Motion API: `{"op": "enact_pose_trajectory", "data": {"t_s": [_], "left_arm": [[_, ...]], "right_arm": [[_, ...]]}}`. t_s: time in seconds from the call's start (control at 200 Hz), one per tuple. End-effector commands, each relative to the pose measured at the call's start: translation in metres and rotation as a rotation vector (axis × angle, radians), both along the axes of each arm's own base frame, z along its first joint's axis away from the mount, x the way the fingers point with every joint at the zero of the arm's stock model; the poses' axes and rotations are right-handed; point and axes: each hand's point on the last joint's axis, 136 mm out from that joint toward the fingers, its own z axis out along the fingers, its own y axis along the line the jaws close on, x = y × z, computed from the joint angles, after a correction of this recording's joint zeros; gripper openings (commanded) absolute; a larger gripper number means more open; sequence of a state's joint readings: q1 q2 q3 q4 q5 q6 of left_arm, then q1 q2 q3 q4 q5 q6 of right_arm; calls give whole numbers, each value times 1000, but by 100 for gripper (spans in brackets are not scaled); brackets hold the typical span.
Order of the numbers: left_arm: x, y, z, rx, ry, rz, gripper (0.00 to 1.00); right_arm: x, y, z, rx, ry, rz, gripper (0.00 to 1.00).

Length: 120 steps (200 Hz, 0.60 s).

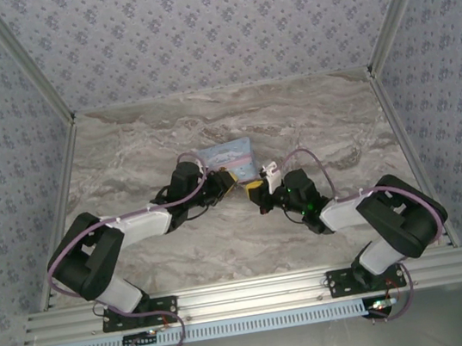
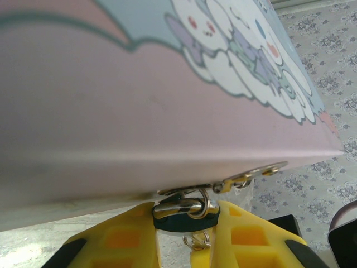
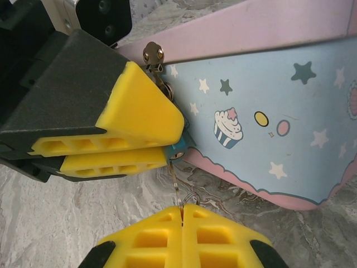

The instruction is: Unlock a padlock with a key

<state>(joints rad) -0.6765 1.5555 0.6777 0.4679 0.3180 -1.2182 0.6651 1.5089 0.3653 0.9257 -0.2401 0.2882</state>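
Note:
The tiny blue padlock (image 3: 178,148) hangs at the front edge of the light-blue cartoon tin (image 3: 268,106). My left gripper (image 2: 185,216) is shut on the padlock's body (image 2: 184,222), just below its shiny shackle (image 2: 178,207), which sits at the tin's metal hasp (image 2: 251,176). My right gripper (image 3: 182,211) is shut on the key (image 3: 177,187). The key's thin blade runs straight up from the closed pads to the padlock's underside. In the top view both grippers (image 1: 234,181) (image 1: 258,188) meet beside the tin (image 1: 227,156).
The tin rests on the marble tabletop (image 1: 165,139), and its pink lid (image 2: 111,100) is very close to the left wrist camera. A small key ring (image 3: 190,196) pokes out above the right pads. Patterned walls (image 1: 208,20) enclose the table.

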Motion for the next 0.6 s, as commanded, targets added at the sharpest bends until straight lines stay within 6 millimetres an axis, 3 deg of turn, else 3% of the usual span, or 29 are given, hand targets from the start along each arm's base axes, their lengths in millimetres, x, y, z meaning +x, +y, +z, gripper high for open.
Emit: {"op": "enact_pose_trajectory", "data": {"t_s": [0.0, 0.595], "left_arm": [[1, -6, 22, -54, -52, -10, 17], [1, -8, 20, -57, -44, -16, 17]], "right_arm": [[7, 5, 11, 40, -21, 0, 0], [6, 4, 11, 46, -24, 1, 0]]}}
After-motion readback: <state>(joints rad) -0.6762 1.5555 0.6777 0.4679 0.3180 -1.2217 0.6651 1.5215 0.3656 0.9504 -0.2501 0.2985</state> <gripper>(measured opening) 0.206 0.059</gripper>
